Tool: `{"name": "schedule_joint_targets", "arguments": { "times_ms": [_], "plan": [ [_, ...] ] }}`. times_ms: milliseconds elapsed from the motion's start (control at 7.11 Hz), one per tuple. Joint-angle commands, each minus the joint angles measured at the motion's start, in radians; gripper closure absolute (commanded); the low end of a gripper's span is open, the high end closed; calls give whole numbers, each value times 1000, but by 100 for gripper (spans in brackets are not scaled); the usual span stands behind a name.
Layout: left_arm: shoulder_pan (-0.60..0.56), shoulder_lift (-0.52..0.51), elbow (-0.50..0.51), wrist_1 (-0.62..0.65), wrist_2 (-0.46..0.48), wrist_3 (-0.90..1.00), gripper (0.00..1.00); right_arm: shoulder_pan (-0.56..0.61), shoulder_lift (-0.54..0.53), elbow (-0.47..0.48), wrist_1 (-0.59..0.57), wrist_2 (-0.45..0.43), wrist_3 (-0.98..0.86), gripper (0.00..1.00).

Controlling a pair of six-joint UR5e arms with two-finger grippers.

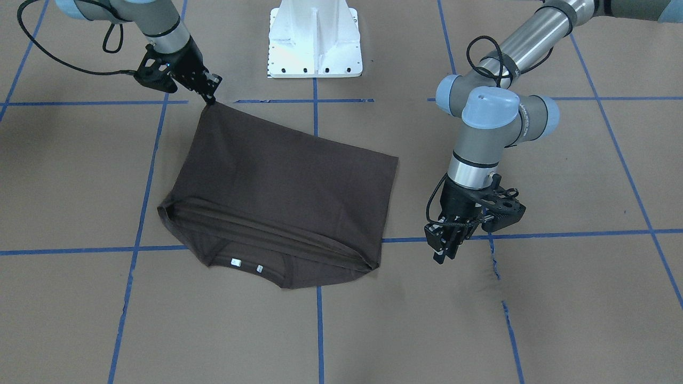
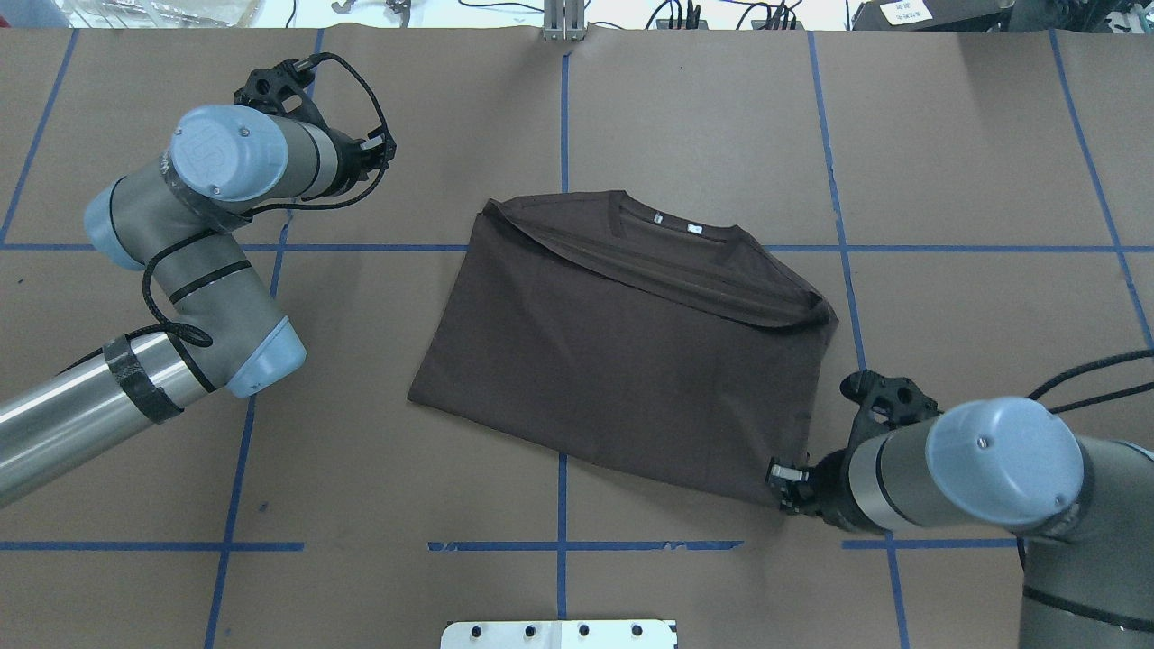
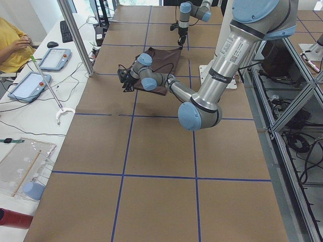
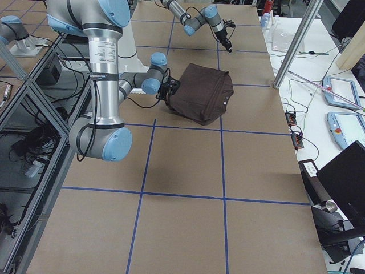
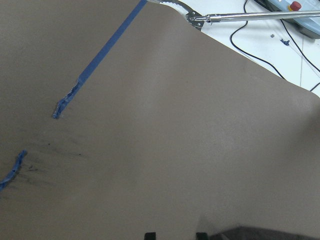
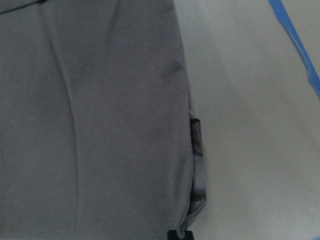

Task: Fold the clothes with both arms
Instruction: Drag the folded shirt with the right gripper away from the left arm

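The dark brown T-shirt [image 1: 277, 192] lies folded over on the brown table, its collar with white tags [image 1: 246, 264] on the side away from the robot. It also shows in the overhead view [image 2: 622, 361]. My right gripper [image 1: 212, 98] is shut on the shirt's corner nearest the robot [image 2: 780, 478] and holds it slightly raised; the right wrist view shows the cloth [image 6: 100, 125] up close. My left gripper [image 1: 444, 250] is open and empty. It points down over bare table beside the shirt's collar end [image 2: 379, 153], clear of the cloth.
The white base pedestal [image 1: 315, 42] stands at the robot's edge of the table. Blue tape lines [image 1: 320, 106] grid the brown paper, torn and wrinkled under the left gripper [image 1: 493, 264]. An operator in yellow [image 3: 12, 45] sits with tablets at a side desk.
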Motion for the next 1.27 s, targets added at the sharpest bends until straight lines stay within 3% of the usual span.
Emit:
{"name": "schedule_joint_targets", "arguments": {
  "times_ms": [0, 141, 422, 563, 704, 985, 1126],
  "plan": [
    [0, -7, -5, 0, -5, -6, 62, -215, -54, 45, 0, -9, 16, 57],
    [0, 2, -34, 1, -7, -6, 62, -232, -57, 50, 0, -11, 25, 1],
    [12, 22, -119, 3, -60, -85, 61, -179, -67, 74, -1, -13, 27, 0],
    [17, 85, -211, 6, -188, -146, 60, -69, -61, 129, -1, -11, 27, 0],
    [70, 141, -312, 12, -186, -208, 58, 30, -57, 131, -1, -16, 25, 0],
    [211, 188, -341, 24, -181, -331, 53, 164, -7, 55, 0, -71, 1, 0],
    [244, 188, -347, 62, -183, -358, 50, 229, 109, -50, 0, -69, -50, 0]
  ]
}}
